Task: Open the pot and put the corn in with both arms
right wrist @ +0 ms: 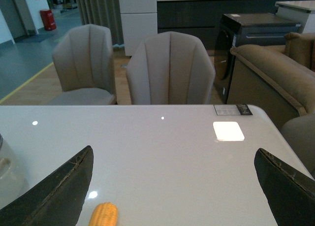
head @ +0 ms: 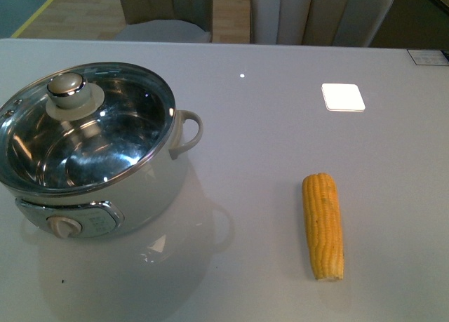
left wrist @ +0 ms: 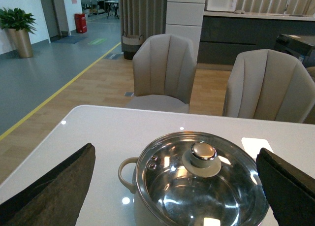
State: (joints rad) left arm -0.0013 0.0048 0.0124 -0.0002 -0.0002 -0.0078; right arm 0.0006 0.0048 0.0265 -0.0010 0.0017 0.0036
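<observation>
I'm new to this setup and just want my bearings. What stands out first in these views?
The pot sits on the left of the white table, its glass lid with a round knob still on. The corn lies alone to the right, well apart from the pot. Both grippers are open, the left facing the pot and the right facing the table with the corn's tip in view.

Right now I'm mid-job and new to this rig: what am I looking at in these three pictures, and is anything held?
The front view looks from the robot's body over a white table. On it stand a pot with its glass lid still on, and a corn cob lying apart from it. The other two pictures come from cameras on the wrists. The left pincer looks over the pot; the right pincer sees the corn's tip. Both are open, holding nothing.
</observation>
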